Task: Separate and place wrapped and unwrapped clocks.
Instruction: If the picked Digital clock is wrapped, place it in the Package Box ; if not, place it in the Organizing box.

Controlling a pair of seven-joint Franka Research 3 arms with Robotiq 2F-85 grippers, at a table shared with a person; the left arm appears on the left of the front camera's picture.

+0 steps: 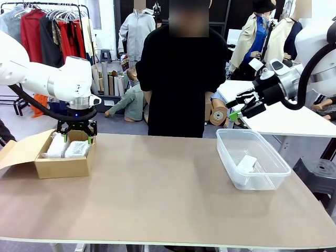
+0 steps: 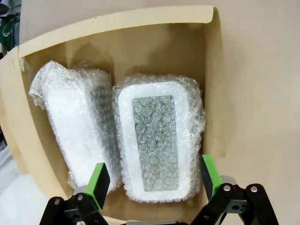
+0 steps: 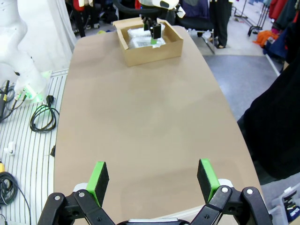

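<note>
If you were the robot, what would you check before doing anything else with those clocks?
1. Left gripper fingers open: ok.
2. Clock with the grey face lies flat in the cardboard box, free of the fingers: ok.
3. Second wrapped clock also in that box: ok.
4. Bare white clock in the clear tub: ok.
5. Right gripper open, holding nothing: ok.
6. More clocks left to sort: cannot tell.

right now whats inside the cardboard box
Two bubble-wrapped clocks lie side by side in the box: one shows a grey face through the wrap, the other shows just white. The open left gripper hangs over them. The box floor beneath them is covered.
</note>
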